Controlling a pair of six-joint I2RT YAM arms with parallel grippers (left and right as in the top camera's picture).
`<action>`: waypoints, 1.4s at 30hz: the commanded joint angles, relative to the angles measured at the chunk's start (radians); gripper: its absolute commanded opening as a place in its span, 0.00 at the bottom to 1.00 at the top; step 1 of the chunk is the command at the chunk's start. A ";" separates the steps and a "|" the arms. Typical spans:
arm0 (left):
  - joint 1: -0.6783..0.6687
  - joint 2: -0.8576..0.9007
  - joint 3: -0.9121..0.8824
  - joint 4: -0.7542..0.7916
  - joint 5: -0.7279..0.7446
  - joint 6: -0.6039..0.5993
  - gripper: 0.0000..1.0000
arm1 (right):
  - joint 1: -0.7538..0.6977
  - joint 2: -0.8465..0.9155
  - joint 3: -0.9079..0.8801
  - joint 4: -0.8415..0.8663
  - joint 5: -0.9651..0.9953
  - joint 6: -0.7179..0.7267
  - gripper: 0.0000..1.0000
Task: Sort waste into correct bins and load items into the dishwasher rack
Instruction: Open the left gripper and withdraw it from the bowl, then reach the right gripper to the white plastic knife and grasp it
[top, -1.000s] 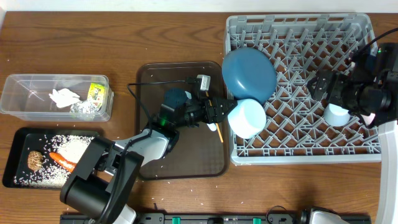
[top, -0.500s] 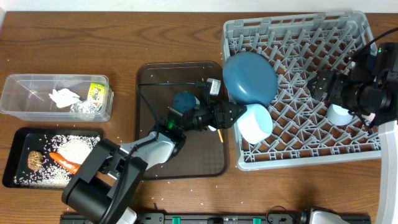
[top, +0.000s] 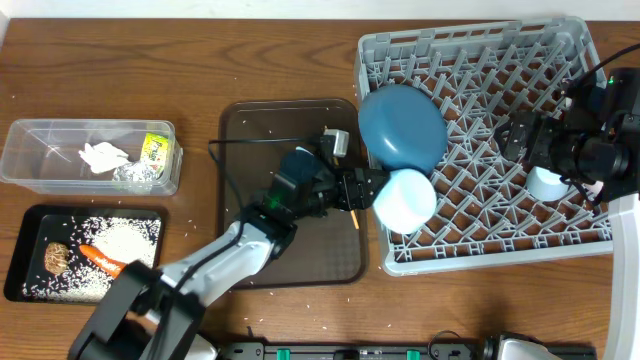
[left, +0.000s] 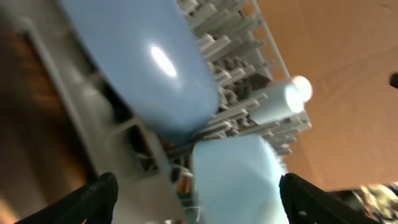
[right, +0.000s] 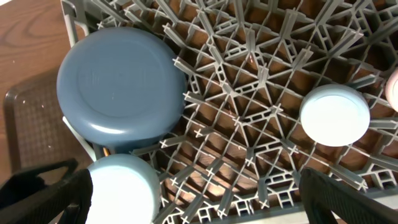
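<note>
Grey rack (top: 470, 30) fills the far-right corner of the surface. I've got the left hand (left: 198, 190) at the rack's near-left corner, fingers wide apart, w/ the pale bowl (top: 404, 199) just ahead btwn them; can't tell if either finger touches it. Bowl looks bottom-up on the pegs, touching the lower edge of the blue plate (top: 402, 126), which leans along the rack's left side. Right hand (right: 193, 186) hangs over the rack's right side, fingers spread, nothing in them. Light blue cup (right: 334, 115) is upside down on the pegs, towards the rack's near-right corner. Chopsticks (top: 353, 215): only a short bit shows by the left hand, at the right edge of the brown tray (top: 250, 120) mid-surface. Clear tub (top: 30, 150) at the left edge has tissue (top: 104, 156), yellow wrapper (top: 154, 150), foil (top: 135, 176). Black tray (top: 12, 240), near-left corner, has carrot (top: 100, 258), brown chunk (top: 56, 257), rice (top: 125, 236).
</note>
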 joint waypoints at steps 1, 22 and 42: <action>-0.006 -0.037 0.006 -0.027 -0.094 0.043 0.84 | 0.009 0.003 0.003 0.003 0.000 0.014 0.99; -0.008 -0.257 0.032 -0.358 -0.409 0.265 0.98 | 0.009 0.003 0.003 0.003 0.000 0.014 0.99; 0.256 -0.411 0.043 -0.934 -0.375 0.392 0.98 | 0.071 0.003 0.003 0.050 -0.191 -0.117 0.82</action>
